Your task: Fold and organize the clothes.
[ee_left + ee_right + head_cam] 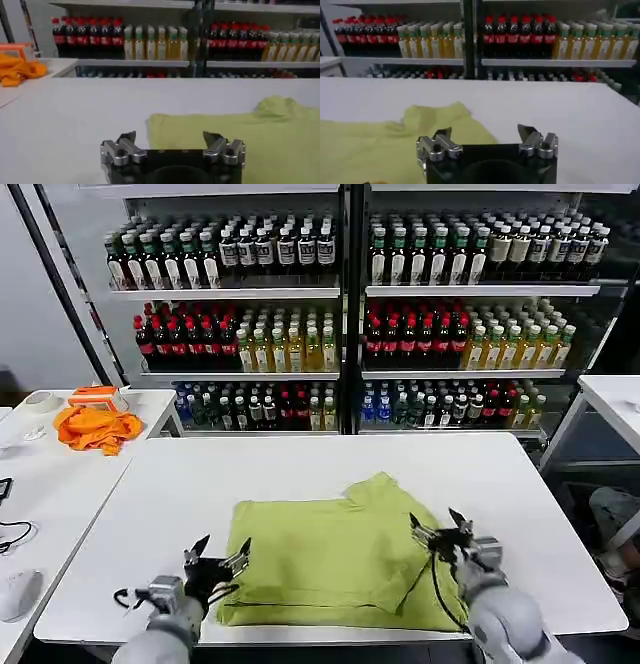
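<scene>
Two grippers are hovering with fingers spread and holding nothing, the left gripper (218, 556) and right gripper (441, 529) flanking the green T-shirt (335, 559) lying partly folded on the white table (300, 464).

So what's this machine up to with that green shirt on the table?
It is folding laundry. A lime-green T-shirt lies partly folded on the white table, one sleeve sticking out toward the drink shelves. The left pincer is open at the shirt's left edge near the front, and the right pincer is open over the shirt's right edge. Neither is gripping the fabric at this moment. An orange cloth sits on the side table to the left.
</scene>
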Robot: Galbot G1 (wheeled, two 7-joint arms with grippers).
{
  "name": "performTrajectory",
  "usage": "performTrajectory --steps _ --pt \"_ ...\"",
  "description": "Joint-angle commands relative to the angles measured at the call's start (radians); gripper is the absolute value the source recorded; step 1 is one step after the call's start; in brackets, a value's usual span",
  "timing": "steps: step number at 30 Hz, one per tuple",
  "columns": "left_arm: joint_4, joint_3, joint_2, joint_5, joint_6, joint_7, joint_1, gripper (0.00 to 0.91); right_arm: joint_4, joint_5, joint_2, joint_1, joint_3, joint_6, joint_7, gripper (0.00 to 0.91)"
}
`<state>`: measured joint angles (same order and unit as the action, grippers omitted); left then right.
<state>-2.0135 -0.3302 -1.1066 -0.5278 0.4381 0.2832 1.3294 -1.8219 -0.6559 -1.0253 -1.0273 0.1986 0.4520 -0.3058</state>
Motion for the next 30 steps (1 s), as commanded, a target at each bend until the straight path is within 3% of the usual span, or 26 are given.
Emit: performTrajectory --steps 1,9,26,27,28,29,30 --pt "0.299 0.159 0.005 -0.050 0.013 0.023 -0.350 0.907 0.288 -0.051 -0.062 0.303 -0.150 0.024 -0.007 0.907" --pt "0.428 0.184 -0.027 -0.048 0.038 0.068 -0.429 0.907 0.404 -0.083 -0.112 0.368 -0.184 0.057 -0.016 0.907" --pt "0.510 0.188 -0.063 -0.067 0.059 0.083 -0.447 0.907 0.475 -0.152 -0.154 0.442 -0.238 0.085 -0.021 0.907" --pt "0.509 0.188 -0.064 -0.067 0.061 0.082 -0.446 0.836 0.476 -0.152 -0.154 0.442 -0.240 0.085 -0.020 0.907" --pt "0.509 0.189 -0.064 -0.067 0.062 0.082 -0.444 0.615 0.476 -0.152 -0.154 0.443 -0.243 0.084 -0.019 0.836" --pt "0.508 0.188 -0.065 -0.067 0.070 0.082 -0.442 0.494 0.476 -0.152 -0.155 0.444 -0.246 0.083 -0.018 0.675" --pt "0.508 0.188 -0.066 -0.067 0.072 0.083 -0.440 0.262 0.476 -0.152 -0.155 0.444 -0.246 0.083 -0.018 0.252"
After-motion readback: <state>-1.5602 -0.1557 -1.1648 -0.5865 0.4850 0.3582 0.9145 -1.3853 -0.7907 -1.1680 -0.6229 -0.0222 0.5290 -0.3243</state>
